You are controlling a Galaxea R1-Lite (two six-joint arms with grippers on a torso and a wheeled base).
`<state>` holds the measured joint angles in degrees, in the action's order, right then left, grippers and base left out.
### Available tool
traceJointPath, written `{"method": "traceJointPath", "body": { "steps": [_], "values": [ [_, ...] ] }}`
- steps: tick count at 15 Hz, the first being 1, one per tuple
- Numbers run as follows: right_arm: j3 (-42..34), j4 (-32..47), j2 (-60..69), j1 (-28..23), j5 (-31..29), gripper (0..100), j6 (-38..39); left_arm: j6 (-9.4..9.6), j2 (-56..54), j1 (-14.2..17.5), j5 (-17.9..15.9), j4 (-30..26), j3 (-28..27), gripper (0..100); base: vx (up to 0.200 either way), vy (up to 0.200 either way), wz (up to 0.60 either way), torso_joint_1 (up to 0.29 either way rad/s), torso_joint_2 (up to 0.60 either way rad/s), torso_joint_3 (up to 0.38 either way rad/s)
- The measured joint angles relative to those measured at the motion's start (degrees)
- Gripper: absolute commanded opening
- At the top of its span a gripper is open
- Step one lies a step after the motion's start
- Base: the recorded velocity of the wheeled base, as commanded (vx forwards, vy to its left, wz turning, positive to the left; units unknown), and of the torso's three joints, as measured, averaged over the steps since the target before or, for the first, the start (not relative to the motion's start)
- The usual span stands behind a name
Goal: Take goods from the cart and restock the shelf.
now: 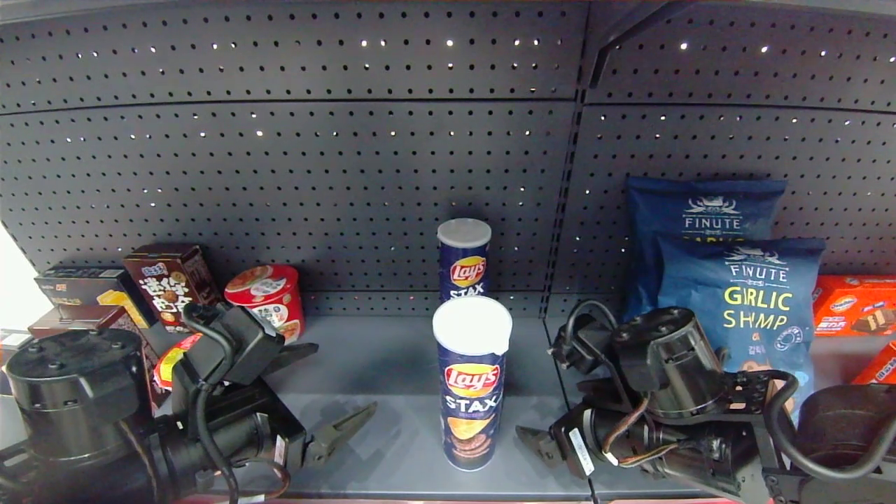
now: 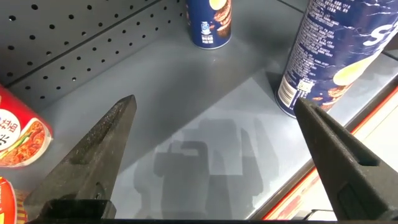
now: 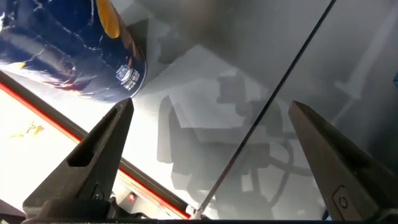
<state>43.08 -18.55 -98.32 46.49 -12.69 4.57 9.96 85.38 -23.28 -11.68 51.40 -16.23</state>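
Observation:
Two dark blue chip cans with white lids stand upright on the grey shelf (image 1: 381, 364), one behind the other. The front can (image 1: 471, 383) is near the shelf's front edge, and the back can (image 1: 463, 259) is close to the pegboard wall. My left gripper (image 1: 329, 395) hangs open and empty over the shelf, left of the front can. The left wrist view shows the left gripper (image 2: 214, 106) with the front can (image 2: 336, 50) beside one finger and the back can (image 2: 209, 22) farther off. My right gripper (image 1: 542, 416) is open and empty to the right of the front can (image 3: 68, 43).
A red noodle cup (image 1: 269, 297) and brown boxes (image 1: 168, 280) stand at the left of the shelf. Blue snack bags (image 1: 742, 294) and orange boxes (image 1: 854, 304) fill the right bay, past a seam in the shelf floor (image 3: 273, 106). Bare shelf floor lies around the cans.

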Motion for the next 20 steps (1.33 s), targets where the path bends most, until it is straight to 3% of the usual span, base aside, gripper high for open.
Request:
{"method": "traceJointPath", "body": {
  "steps": [20],
  "values": [
    [2.78,-0.79,-3.74,2.36,0.05,100,0.00,-0.04,0.15,-0.02,0.00,0.09,-0.04,100,0.000,0.000,0.00,0.000,0.00,0.000]
  ]
}}
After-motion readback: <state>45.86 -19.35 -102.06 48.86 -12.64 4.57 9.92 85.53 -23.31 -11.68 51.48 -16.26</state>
